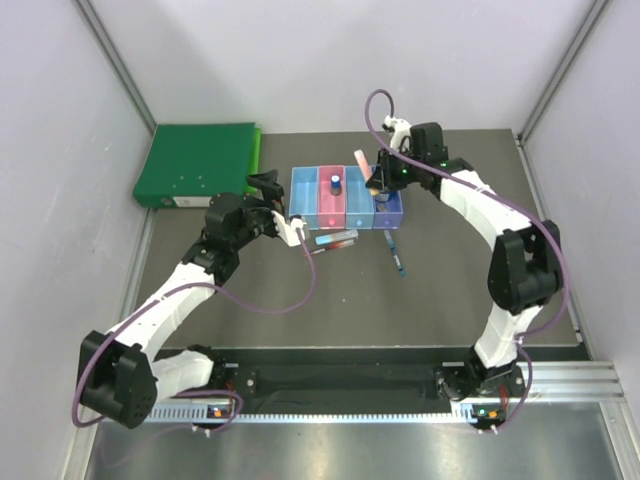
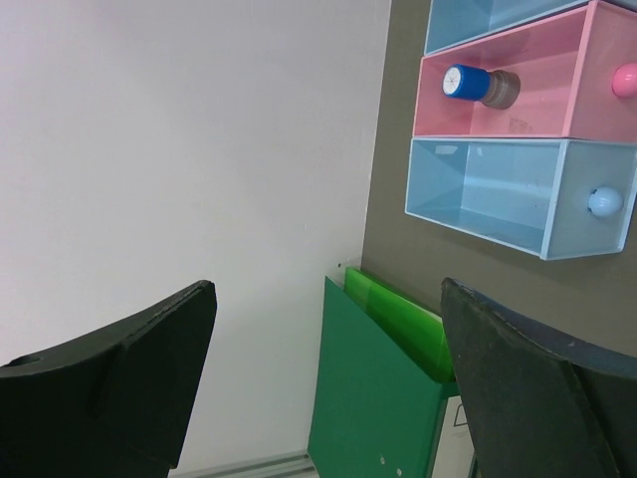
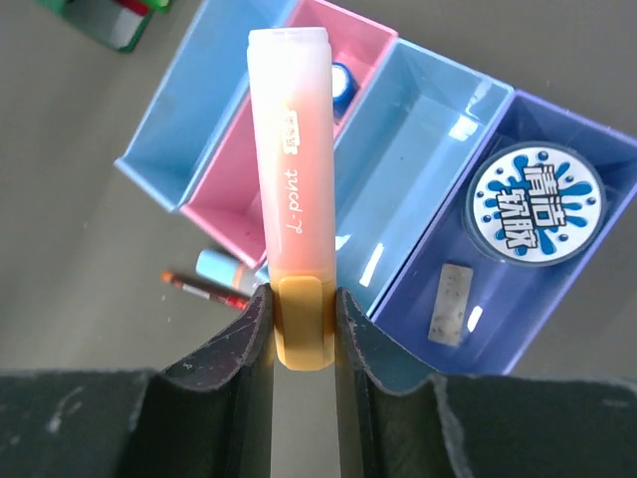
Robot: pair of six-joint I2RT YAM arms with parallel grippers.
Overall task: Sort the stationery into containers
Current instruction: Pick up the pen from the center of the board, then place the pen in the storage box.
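Orange-pink translucent highlighter pen hangs above the row of four joined translucent plastic bins, its orange tail pinched tight in my right gripper, likely so it can drop in lengthwise, while my left gripper gapes wide, empty.

The marker is orange fading to pale pink, its cap ochre; the right claw is black. The reel shows a blue-and-white splash pattern against the purple bin. The bottle has a blue cap, against the pink bin. The binder is green and the surface grey-brown.
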